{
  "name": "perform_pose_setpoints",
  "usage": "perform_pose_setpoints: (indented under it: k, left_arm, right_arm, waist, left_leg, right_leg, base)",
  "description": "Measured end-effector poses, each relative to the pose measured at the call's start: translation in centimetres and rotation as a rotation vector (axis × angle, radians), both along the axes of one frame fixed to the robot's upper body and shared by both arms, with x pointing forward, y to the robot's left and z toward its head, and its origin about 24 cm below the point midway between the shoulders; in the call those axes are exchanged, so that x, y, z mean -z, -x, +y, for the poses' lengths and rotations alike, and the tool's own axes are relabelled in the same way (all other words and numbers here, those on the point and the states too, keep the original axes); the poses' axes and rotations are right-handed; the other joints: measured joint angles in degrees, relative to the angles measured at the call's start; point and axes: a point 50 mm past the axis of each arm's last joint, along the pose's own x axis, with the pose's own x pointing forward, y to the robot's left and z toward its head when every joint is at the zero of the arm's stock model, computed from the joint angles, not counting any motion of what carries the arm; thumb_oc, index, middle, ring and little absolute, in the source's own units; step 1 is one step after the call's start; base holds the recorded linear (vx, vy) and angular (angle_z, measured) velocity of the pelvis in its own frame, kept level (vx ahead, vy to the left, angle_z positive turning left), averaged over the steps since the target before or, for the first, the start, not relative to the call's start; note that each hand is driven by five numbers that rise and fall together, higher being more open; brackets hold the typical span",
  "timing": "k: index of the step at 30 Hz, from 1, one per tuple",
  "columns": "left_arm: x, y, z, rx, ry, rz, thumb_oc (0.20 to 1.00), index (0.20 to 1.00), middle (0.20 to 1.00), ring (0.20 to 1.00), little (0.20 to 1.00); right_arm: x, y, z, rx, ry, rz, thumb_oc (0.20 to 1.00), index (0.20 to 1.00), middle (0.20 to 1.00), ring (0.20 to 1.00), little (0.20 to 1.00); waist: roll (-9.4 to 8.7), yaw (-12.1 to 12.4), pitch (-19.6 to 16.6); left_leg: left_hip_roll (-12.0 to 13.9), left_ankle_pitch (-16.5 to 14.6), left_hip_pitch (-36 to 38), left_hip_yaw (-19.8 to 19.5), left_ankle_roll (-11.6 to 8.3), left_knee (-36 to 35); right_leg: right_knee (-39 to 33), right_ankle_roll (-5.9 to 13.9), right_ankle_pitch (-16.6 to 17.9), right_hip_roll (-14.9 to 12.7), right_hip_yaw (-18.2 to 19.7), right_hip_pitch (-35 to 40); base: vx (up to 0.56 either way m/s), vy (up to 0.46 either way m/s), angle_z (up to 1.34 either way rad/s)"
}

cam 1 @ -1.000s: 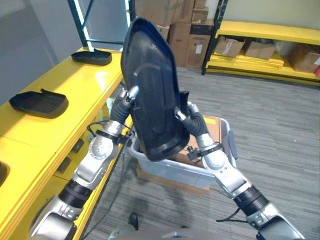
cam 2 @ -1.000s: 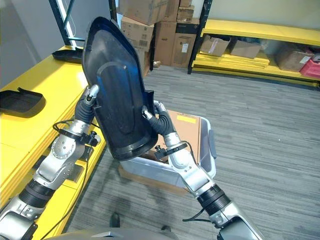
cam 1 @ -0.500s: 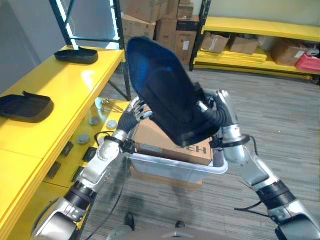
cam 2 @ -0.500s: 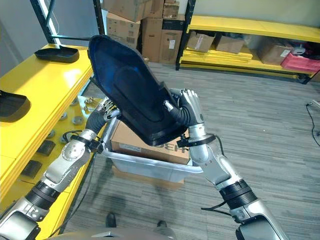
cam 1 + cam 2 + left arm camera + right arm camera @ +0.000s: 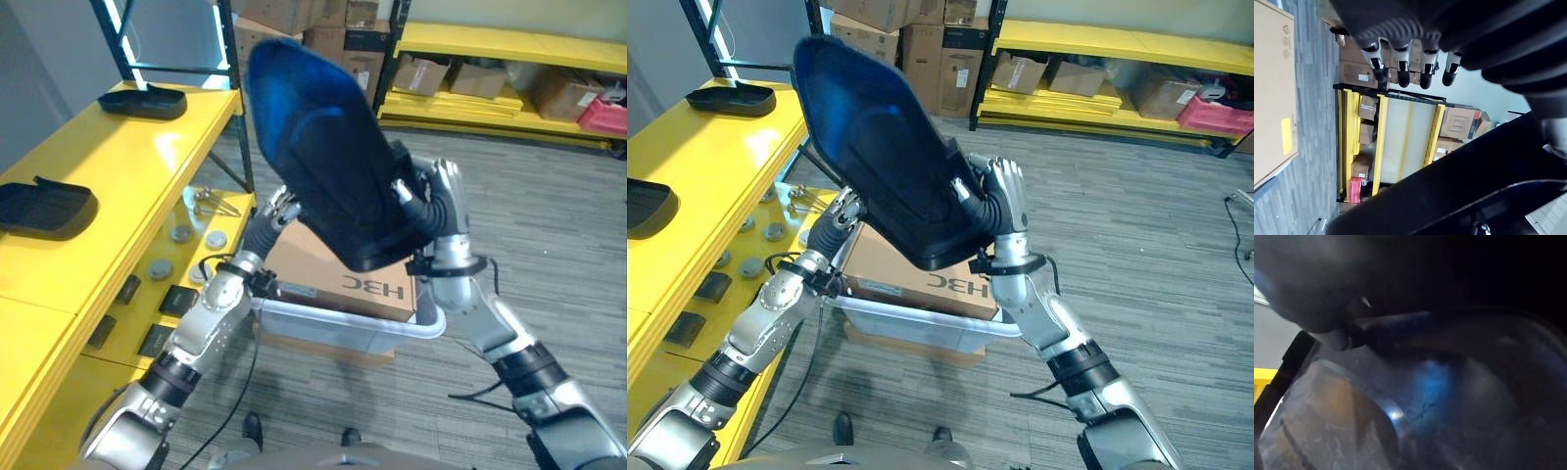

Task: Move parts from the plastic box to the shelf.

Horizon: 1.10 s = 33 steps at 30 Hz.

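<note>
Beside the yellow shelf (image 5: 118, 186), I am carrying the large black moulded plastic part (image 5: 328, 166) above the grey plastic box (image 5: 343, 328): right hand (image 5: 1004, 196) gripping its lower edge for support, left hand (image 5: 279, 208) relaxed open underneath.

Glossy black part (image 5: 328, 166), yellow shelf (image 5: 118, 166), pale grey plastic box (image 5: 333, 328), brown carton (image 5: 338, 269)

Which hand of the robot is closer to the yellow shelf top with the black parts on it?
Left. The left hand is beside the yellow shelf top's edge, under the large black plastic part. The right hand grips that part's far side, away from the shelf.
</note>
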Motion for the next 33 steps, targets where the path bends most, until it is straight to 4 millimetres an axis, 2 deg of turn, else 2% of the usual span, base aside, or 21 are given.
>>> perform_pose_setpoints:
  k: [3, 8, 12, 18, 22, 33]
  left_arm:
    - [-0.9, -0.3, -0.3, 0.013, 0.042, -0.019, 1.0, 1.0, 1.0, 1.0, 1.0]
    - [-1.6, -0.4, -0.1, 0.004, 0.066, -0.058, 1.0, 1.0, 1.0, 1.0, 1.0]
    - [-3.3, -0.8, -0.5, 0.0, 0.09, -0.129, 1.0, 1.0, 1.0, 1.0, 1.0]
    - [-6.0, -1.5, -0.2, -0.098, 0.004, -0.294, 1.0, 1.0, 1.0, 1.0, 1.0]
    - [-6.0, -1.6, 0.3, -0.158, -0.06, -0.332, 1.0, 1.0, 1.0, 1.0, 1.0]
    - [-5.5, -1.8, 0.9, -0.18, -0.13, -0.351, 1.0, 1.0, 1.0, 1.0, 1.0]
  right_arm:
    - [-1.0, -0.5, 0.5, -0.012, -0.027, -0.038, 0.2, 0.2, 0.2, 0.2, 0.2]
    - [-0.9, -0.6, 1.4, -0.048, -0.094, -0.016, 0.2, 0.2, 0.2, 0.2, 0.2]
    - [-0.9, -0.7, 2.4, -0.101, -0.174, 0.02, 0.2, 0.2, 0.2, 0.2, 0.2]
    - [-1.8, -0.7, 3.3, -0.174, -0.246, 0.045, 0.2, 0.2, 0.2, 0.2, 0.2]
    - [-2.4, -0.1, 4.1, -0.222, -0.221, 0.033, 0.2, 0.2, 0.2, 0.2, 0.2]
    - [-2.2, -0.3, 4.2, -0.209, -0.208, 0.057, 0.2, 0.2, 0.2, 0.2, 0.2]
  waist:
    - [0.01, 0.14, -0.01]
    - [0.03, 0.18, -0.02]
    - [0.07, 0.08, -0.05]
    - [0.37, -0.08, -0.2]
    - [0.49, -0.13, -0.29]
    - [0.81, -0.36, -0.5]
  left_leg:
    - [-0.04, 0.01, 0.09, -0.03, -0.01, 0.02]
    - [-0.12, -0.25, 0.74, -0.05, -0.04, 0.01]
    - [-0.23, -0.33, 0.87, 0.2, -0.01, 0.0]
    - [-0.24, -0.32, 0.89, 0.3, -0.02, 0.01]
    - [-0.25, -0.33, 0.93, 0.3, -0.02, 0.04]
    - [-0.25, -0.3, 0.92, 0.37, -0.02, 0.33]
  right_leg:
    - [0.0, 0.0, -0.01, -0.01, -0.01, 0.21]
    - [0.0, 0.02, -0.05, -0.11, 0.04, 0.82]
    - [0.0, 0.0, -0.14, -0.26, 0.32, 0.79]
    - [0.01, 0.0, -0.12, -0.23, 0.47, 0.76]
    - [0.03, -0.02, -0.09, -0.2, 0.53, 0.79]
    - [0.05, -0.05, -0.03, -0.2, 0.61, 0.75]
  base:
    - [0.01, 0.009, 0.03]
    - [0.0, 0.004, -0.01]
    - [0.01, 0.009, -0.02]
    - [0.0, 0.0, 0.0]
    - [0.0, 0.0, 0.0]
    - [0.0, 0.0, 0.0]
